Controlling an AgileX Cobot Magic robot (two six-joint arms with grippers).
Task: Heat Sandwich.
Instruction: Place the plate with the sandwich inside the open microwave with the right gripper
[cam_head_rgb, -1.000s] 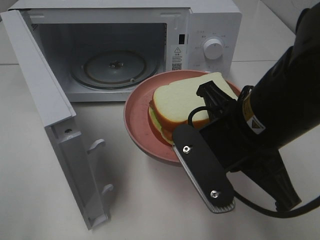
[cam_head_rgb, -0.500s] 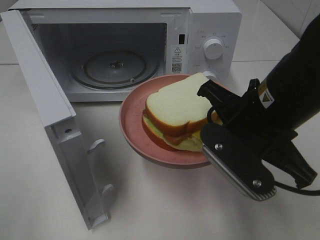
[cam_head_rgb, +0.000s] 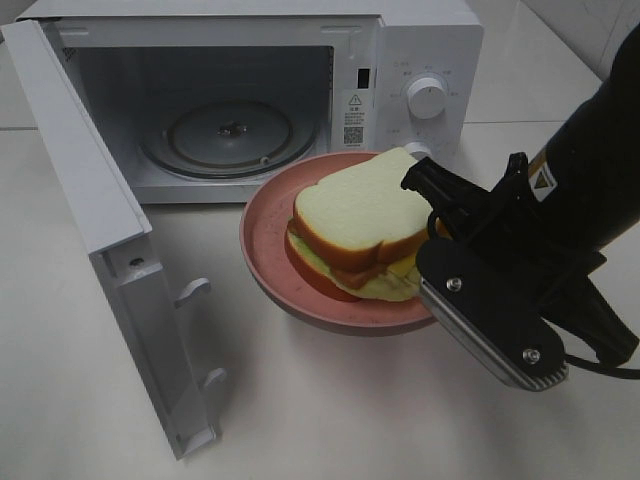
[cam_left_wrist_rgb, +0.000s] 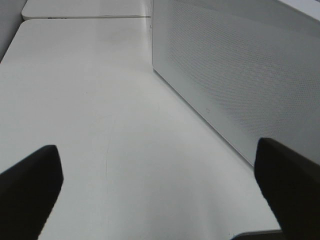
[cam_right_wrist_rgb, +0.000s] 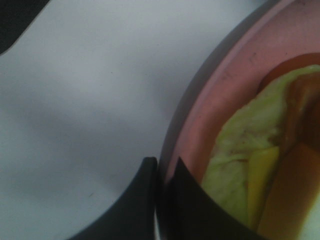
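Right gripper (cam_right_wrist_rgb: 162, 167) is clamped tight on the rim of the pink plate (cam_head_rgb: 265, 240). The sandwich (cam_head_rgb: 355, 215) sits on that plate, just inside the fingers, in front of the open microwave (cam_head_rgb: 420, 40). Left gripper (cam_left_wrist_rgb: 160, 192) hangs spread wide, holding nothing.

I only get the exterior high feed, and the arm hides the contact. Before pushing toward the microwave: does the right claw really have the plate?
Observer: Yes. The right wrist view shows the right claw shut on the rim of the pink plate, one finger on each side.
Operator: And the left claw? It's off my screen.
Observer: The left claw is open and holds nothing, over the table beside the outer face of the microwave's open door.
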